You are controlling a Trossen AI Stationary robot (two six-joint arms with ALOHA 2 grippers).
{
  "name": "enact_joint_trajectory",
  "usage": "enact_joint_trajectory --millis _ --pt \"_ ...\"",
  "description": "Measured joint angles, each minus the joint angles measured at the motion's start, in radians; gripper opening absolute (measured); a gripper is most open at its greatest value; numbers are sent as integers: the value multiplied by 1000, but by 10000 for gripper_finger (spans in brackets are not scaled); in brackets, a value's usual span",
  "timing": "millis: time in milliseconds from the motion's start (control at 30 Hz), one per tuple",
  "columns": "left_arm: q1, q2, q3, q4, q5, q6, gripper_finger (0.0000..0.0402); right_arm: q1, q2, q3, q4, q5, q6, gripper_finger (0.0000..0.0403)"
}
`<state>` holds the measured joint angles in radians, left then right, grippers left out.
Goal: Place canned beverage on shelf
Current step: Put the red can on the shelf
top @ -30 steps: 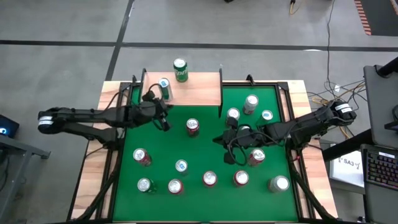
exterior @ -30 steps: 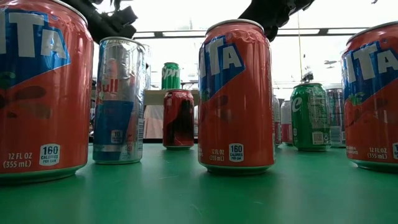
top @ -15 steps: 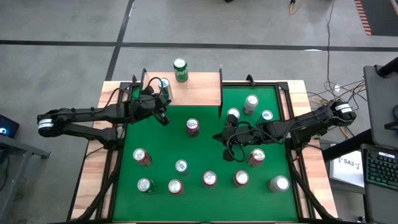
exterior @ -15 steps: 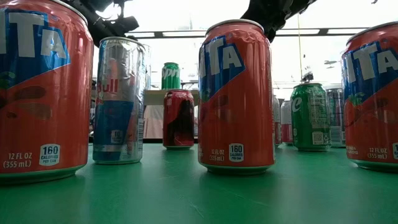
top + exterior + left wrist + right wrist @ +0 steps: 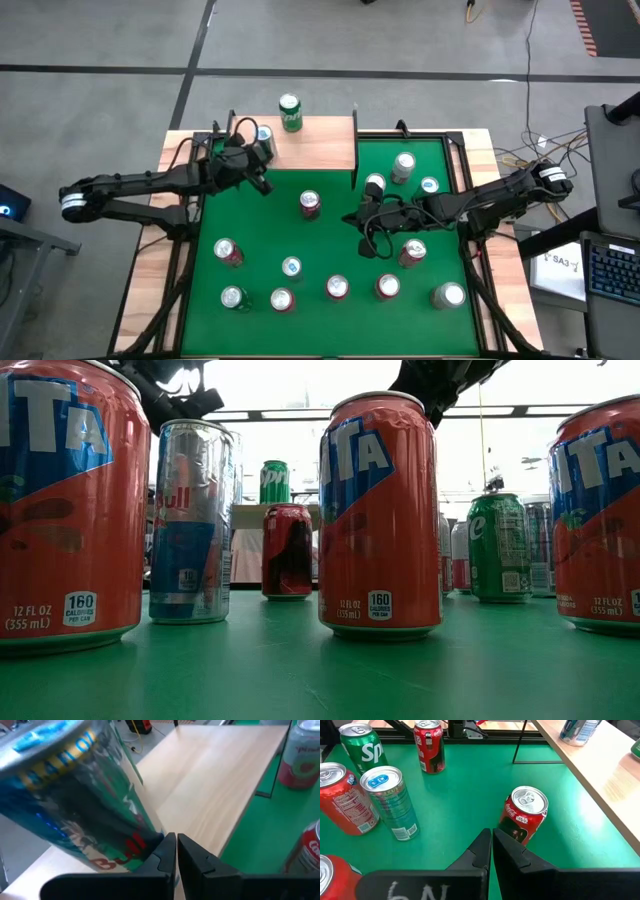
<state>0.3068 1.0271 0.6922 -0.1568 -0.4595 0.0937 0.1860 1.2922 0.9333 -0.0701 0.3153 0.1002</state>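
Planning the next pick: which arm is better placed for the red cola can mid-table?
Right, probably. The right gripper, shut, faces the cola can across bare green table; the left gripper is at the shelf beside the blue-and-silver can.

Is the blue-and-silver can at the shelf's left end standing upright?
Yes. The can appears top-up from above, and tilted only by the camera's angle in the left wrist view; the shelf holds it.
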Motion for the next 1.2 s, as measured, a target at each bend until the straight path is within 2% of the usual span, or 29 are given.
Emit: enact_joint_trajectory --millis 700,1200 --pt "34 35 0 85 -2 -5 0 -3 0 0 0 0 1 9" --pt "34 -79 0 71 -1 -25 0 -6 2 0 0 0 2 9"
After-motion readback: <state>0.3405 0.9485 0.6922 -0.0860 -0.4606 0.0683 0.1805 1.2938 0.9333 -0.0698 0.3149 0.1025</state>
